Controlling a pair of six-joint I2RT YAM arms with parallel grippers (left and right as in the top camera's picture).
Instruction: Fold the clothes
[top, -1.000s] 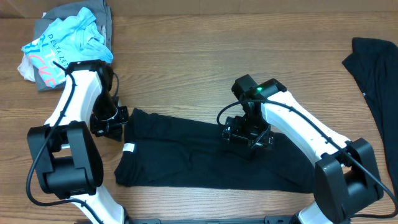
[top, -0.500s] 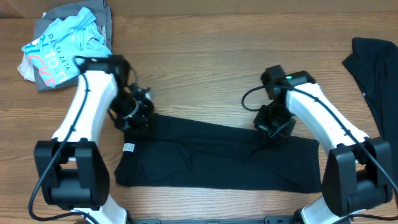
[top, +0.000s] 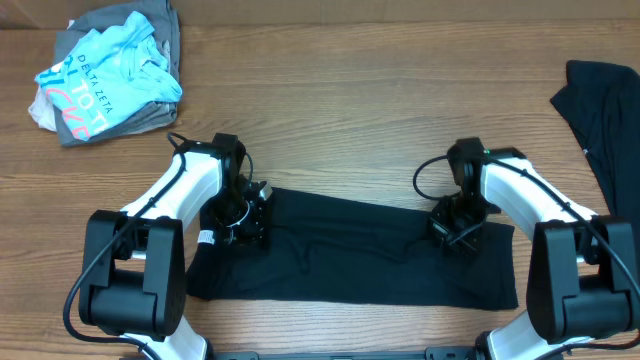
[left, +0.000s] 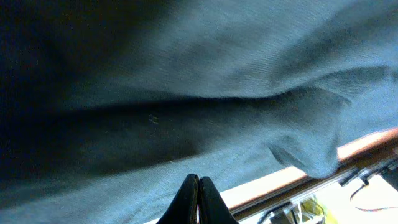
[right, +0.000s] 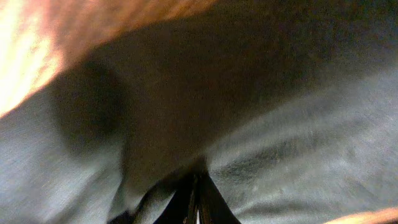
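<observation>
The black T-shirt (top: 350, 250) is lying as a long folded band across the near middle of the table (top: 330, 120), its white tag (top: 207, 238) showing at the left end. Both arms have been travelling to the right over the last second. The right gripper (top: 458, 228), which was hanging wide open over the middle of the band, is now sitting at its far right edge with the jaws pressed together. In the right wrist view the cloth is puckering in toward the tips, so it is probably pinching a bit of the shirt. The left gripper (top: 245, 218), which was off the left end of the shirt, is now resting on the far left corner. Its fingertips (left: 188, 200) are touching each other as they were throughout, and whether any cloth is caught between them cannot be told. The left end of the shirt is lying where it was.

Taken together, this is looking like smoothing: the two grippers are pressing on the folded band, likely to flatten it.

A heap of light blue and grey clothes (top: 105, 75) is waiting at the far left, and another dark garment (top: 605, 110) is lying at the far right edge.
</observation>
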